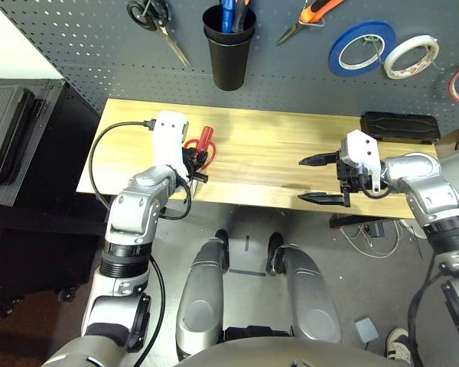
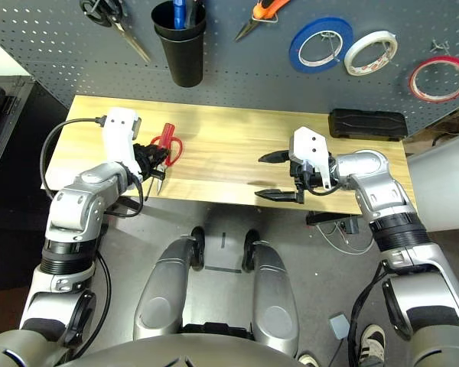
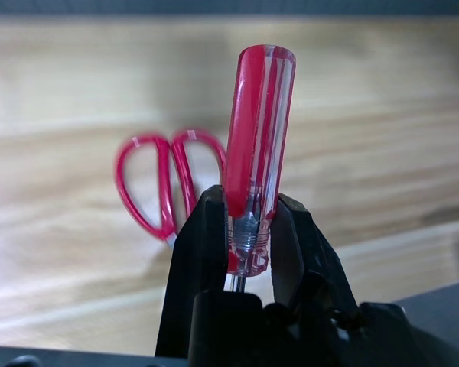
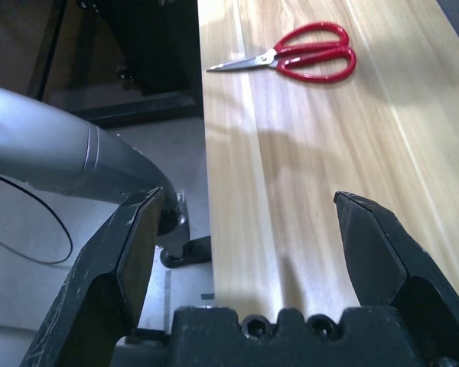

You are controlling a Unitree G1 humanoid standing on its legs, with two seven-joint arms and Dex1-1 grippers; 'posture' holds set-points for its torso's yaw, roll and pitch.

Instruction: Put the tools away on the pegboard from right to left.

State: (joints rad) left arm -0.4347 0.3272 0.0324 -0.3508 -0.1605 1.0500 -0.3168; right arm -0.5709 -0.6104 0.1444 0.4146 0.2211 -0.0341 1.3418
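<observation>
Red-handled screwdriver pinched upright in left hand; right hand spread wide.

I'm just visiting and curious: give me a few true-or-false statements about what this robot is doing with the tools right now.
1. The left end effector grips the red-handled screwdriver. True.
2. The right end effector holds the pliers. False: it is open and holds nothing; the pliers hang on the pegboard.
3. The red-handled scissors lie on the table. True.
4. The red tape ring lies on the table. False: it hangs on the pegboard.
</observation>
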